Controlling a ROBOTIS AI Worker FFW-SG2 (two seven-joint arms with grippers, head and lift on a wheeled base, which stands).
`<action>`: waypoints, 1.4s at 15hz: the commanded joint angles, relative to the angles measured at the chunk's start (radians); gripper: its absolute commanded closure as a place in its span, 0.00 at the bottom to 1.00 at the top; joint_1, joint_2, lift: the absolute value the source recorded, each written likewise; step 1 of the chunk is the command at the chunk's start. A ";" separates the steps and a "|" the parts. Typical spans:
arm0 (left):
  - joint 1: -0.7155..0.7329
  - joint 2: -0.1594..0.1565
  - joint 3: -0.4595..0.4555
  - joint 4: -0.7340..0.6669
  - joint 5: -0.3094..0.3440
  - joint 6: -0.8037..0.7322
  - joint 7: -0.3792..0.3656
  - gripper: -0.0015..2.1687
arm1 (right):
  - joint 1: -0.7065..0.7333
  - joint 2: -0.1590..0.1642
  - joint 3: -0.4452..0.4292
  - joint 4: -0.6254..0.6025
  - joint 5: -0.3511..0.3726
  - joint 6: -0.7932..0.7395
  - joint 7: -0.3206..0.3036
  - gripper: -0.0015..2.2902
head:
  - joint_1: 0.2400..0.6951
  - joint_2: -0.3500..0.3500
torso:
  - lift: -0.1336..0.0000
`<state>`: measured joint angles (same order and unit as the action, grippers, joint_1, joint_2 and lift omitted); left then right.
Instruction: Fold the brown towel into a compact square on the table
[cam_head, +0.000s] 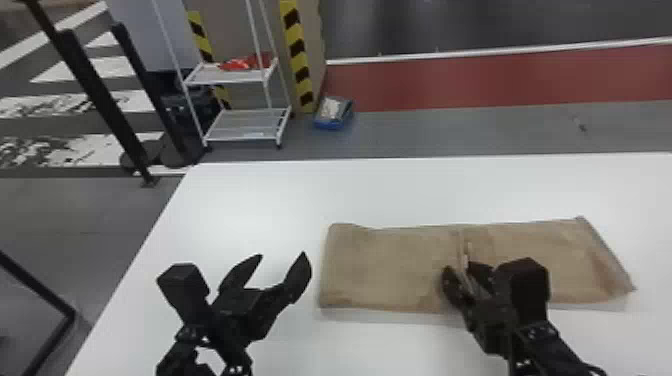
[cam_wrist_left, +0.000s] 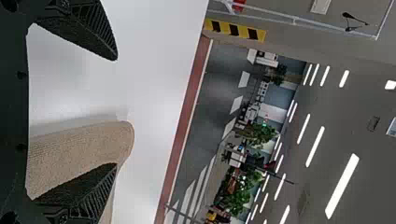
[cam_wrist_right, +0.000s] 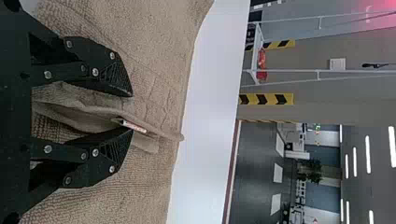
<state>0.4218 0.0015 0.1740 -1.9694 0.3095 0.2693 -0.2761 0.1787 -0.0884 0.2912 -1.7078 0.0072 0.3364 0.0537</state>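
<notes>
Up close, the right wrist view details a label (cam_wrist_right: 135, 126) between parted fingers of the right gripper (cam_head: 458, 266). Head view: the left gripper (cam_head: 282, 255), spread beside the brown towel (cam_head: 390, 265).

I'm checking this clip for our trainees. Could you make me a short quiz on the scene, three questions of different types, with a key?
1. True or false: the fingers of the left gripper stand apart.

2. Multiple choice: what is between the fingers of the right gripper?
A) Only air
B) A raised part of the brown towel
C) The left gripper

3. Fill in the blank: in the head view, the red thing on the white rack lies on its ______ shelf (upper or lower).

Key: 1. True. 2. B. 3. Upper.
</notes>
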 joint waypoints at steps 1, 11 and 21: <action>0.000 -0.004 0.001 0.001 0.002 0.000 0.000 0.03 | -0.001 -0.001 0.003 -0.003 -0.001 0.004 0.000 0.35 | 1.00 0.78 | 0.11; 0.005 -0.004 0.004 0.004 0.014 0.000 0.000 0.03 | 0.021 -0.001 0.008 -0.073 0.008 0.010 0.000 0.46 | 1.00 0.79 | 0.11; 0.006 -0.004 0.006 0.009 0.016 0.000 -0.002 0.03 | 0.025 -0.001 0.026 -0.096 0.020 0.034 -0.002 0.24 | 1.00 0.82 | 0.11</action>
<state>0.4280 0.0015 0.1795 -1.9608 0.3252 0.2693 -0.2777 0.1975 -0.0890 0.3202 -1.8023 0.0276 0.3742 0.0535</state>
